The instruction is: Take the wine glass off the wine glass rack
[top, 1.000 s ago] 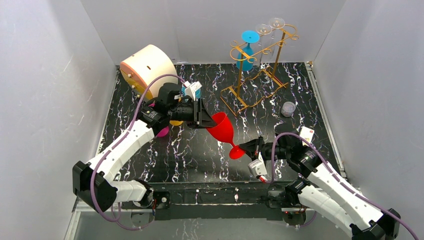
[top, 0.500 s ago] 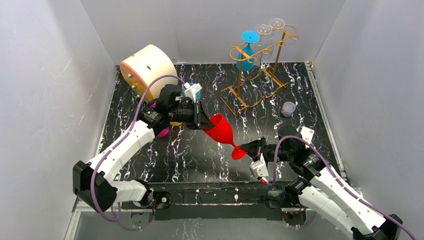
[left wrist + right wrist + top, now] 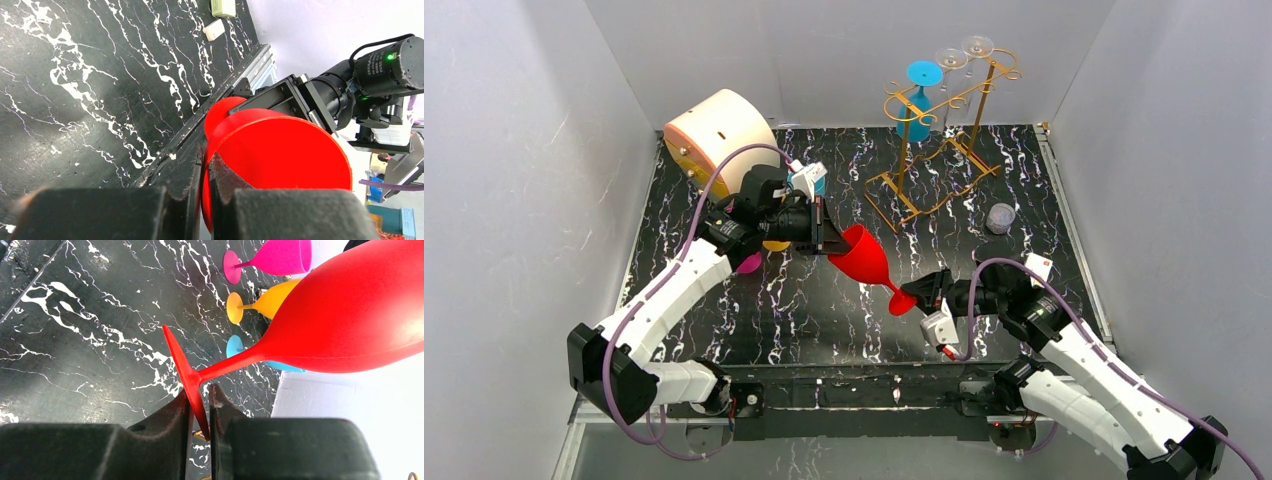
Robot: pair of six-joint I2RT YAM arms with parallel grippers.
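While it lies tipped on its side, the red wine glass is held over the middle of the black counter by both arms at once. It is off the gold wine glass rack and well apart from it – the rack stands at the back of the counter, on the right.

The left arm reaches in from the left. Its jaws are pressed on the rim of the red cup part, one finger inside and one outside, as the left wrist view shows. The right arm reaches in from the right. Its jaws pinch the flat round foot of the glass, with the thin edge of the foot between the two fingers. The stem slopes up from the foot to the cup.

A blue glass hangs upside down on the rack, and two clear glasses hang at its far end.

A pink glass and a yellow glass stand upright on the counter near the left arm. A big round cream drum sits at the back left. A small clear cup stands near the rack – on its right side.
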